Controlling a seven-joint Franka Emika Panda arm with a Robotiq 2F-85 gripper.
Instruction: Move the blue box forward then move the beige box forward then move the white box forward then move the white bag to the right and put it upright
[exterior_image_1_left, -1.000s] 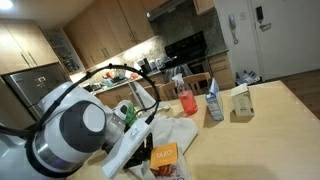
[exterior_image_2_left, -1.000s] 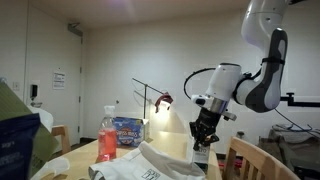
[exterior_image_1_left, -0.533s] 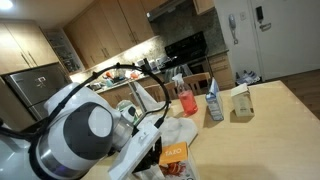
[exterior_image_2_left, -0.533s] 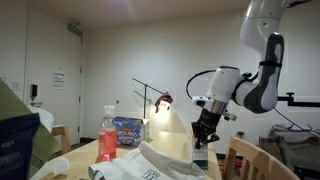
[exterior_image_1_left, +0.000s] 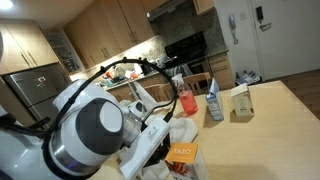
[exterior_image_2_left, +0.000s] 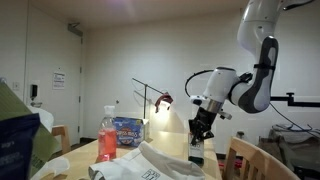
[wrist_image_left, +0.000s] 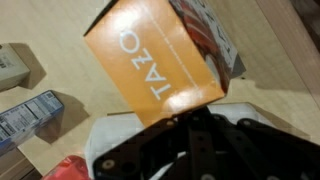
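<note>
My gripper (wrist_image_left: 190, 112) is shut beside an orange Tazo box (wrist_image_left: 150, 55) with a white side that stands on the table. The box also shows in both exterior views (exterior_image_1_left: 183, 153) (exterior_image_2_left: 197, 152), under the gripper (exterior_image_2_left: 200, 130). The white bag (exterior_image_1_left: 178, 130) lies crumpled beside the box, and also shows in the other exterior view (exterior_image_2_left: 150, 165) and the wrist view (wrist_image_left: 112, 135). The blue box (exterior_image_1_left: 214, 102) (exterior_image_2_left: 127, 131) (wrist_image_left: 25, 115) and the beige box (exterior_image_1_left: 241, 101) (wrist_image_left: 10, 65) stand farther along the wooden table (exterior_image_1_left: 270, 130).
A red-liquid bottle (exterior_image_1_left: 186, 100) (exterior_image_2_left: 107, 135) stands next to the blue box. My arm's big grey joint (exterior_image_1_left: 95, 135) fills the near side of an exterior view. Kitchen cabinets and a stove stand behind the table.
The arm has swung further along the table, and the orange box has shifted with the gripper. The blue box, beige box, bottle and bag have not moved.
</note>
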